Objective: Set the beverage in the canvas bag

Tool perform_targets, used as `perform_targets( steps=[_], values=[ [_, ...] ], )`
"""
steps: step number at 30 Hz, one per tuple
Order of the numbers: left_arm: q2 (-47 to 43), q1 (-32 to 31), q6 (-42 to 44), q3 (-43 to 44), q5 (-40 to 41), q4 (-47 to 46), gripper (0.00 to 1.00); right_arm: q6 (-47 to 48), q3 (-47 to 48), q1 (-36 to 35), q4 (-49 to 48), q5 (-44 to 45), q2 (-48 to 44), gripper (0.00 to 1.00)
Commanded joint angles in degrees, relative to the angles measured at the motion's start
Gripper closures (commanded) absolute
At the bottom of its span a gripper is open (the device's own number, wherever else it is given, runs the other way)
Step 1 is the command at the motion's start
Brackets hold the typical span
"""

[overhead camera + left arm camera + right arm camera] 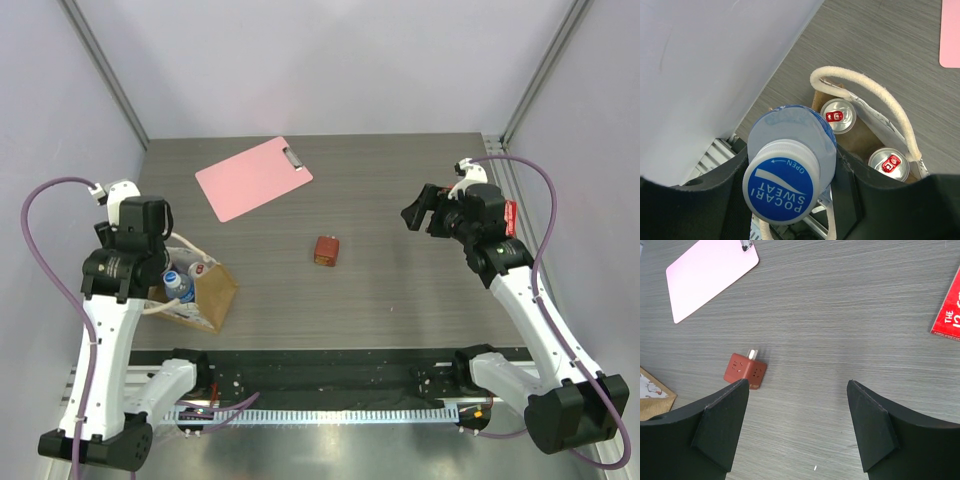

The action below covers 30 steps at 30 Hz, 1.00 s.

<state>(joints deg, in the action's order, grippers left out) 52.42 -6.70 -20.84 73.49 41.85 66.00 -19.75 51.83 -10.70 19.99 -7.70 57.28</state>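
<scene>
The grey wood-grain table (400, 300) is sitting inside pale walls, and from the top camera I am seeing a pink clipboard (253, 177) at the far side, a small reddish-brown cube (326, 250) near the middle, and the canvas bag (205, 292) at the left edge. The left gripper (132, 252) is hanging right over the bag's mouth, with the beverage bottle (178, 284) showing its blue cap there. The right gripper (418, 213) is waiting well apart over bare table. Through the left wrist camera I am looking down the bottle: the jaws are clamping narrowly on its body just under the cap, and below it two cans (838, 115) are standing in the bag beside a cream loop handle (875, 100). I cannot tell whether the bottle's base is already below the rim. Through the right wrist camera the jaws are standing wide with nothing between them, and a red book (947, 310) is peeking in at the edge. My worry is that the bottle is sitting close to the bag's near corner: if I let go now it could be landing on the rim, a handle or a can top, then toppling out or tipping the soft bag.
</scene>
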Motion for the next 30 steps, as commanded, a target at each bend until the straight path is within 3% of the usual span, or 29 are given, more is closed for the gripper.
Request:
perform_targets(
  steps=[1,10,13,18,30],
  values=[
    [-2.1,0.2,0.8,0.3,2.3,1.7,1.00,-0.6,-0.3,0.2,-3.2,-1.3,-0.4,0.15],
    [-0.3,0.3,-0.8,0.3,-1.9,2.2,1.00,-0.6,-0.5,0.2,-3.3,-1.5,-1.2,0.15],
    [-0.5,0.2,0.8,4.5,0.0,1.9,1.00,-0.6,-0.5,0.1,-3.2,-1.5,-1.5,0.15],
    [-2.2,0.2,1.2,9.5,-4.3,-0.4,1.00,-0.6,-0.2,0.2,-3.2,-1.7,-1.2,0.15],
    [-2.4,0.2,-0.3,3.3,-7.1,-1.4,1.00,-0.6,-0.4,0.2,-3.4,-2.1,-1.3,0.15]
  ],
)
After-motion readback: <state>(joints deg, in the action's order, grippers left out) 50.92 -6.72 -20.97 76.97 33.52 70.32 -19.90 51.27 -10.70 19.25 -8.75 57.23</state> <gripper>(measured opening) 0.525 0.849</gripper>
